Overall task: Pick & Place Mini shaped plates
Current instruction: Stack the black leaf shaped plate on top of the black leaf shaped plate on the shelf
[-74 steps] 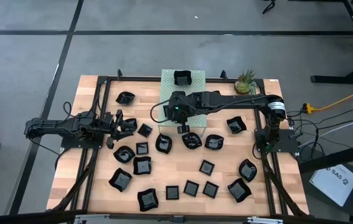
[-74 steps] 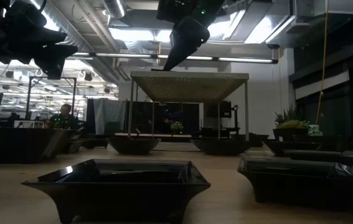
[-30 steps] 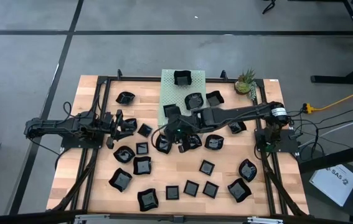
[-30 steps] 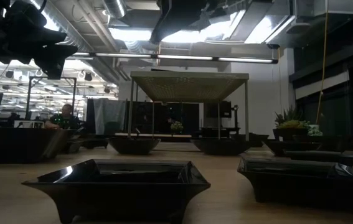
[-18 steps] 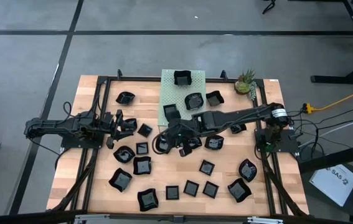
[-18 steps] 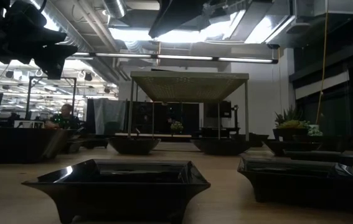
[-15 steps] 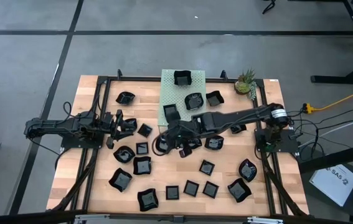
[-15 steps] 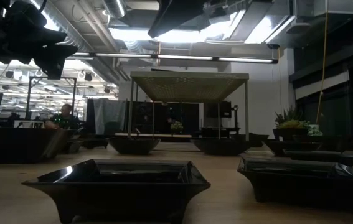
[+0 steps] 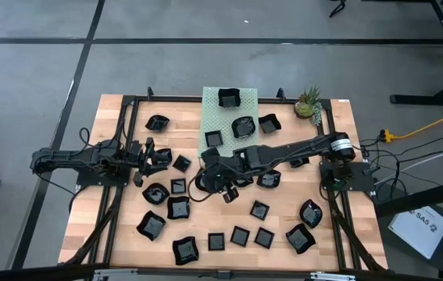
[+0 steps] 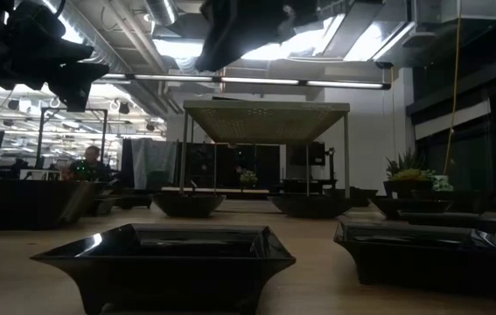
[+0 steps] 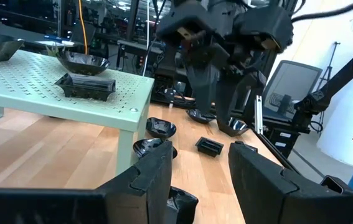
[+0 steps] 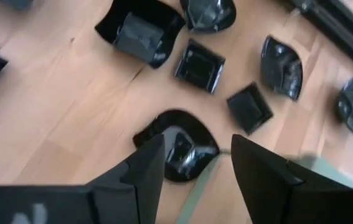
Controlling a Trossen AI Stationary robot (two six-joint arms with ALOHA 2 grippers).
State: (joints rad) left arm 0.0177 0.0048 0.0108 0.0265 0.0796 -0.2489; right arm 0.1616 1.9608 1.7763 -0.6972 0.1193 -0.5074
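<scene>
Pale wooden surface (image 9: 119, 226) on grey floor, dim office room beyond, glossy black mini shaped plates (image 9: 240, 235) scattered around pale green perforated box (image 9: 214, 117), three atop it, right claw (image 9: 223, 187) open just before box, empty, left claw (image 9: 161, 161) open, waiting left of box.

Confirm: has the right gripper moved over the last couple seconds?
Yes. In the high view the right gripper has swung off the pale green perforated box, toward the near table edge, and now hangs open over the plates scattered below the box.
</scene>
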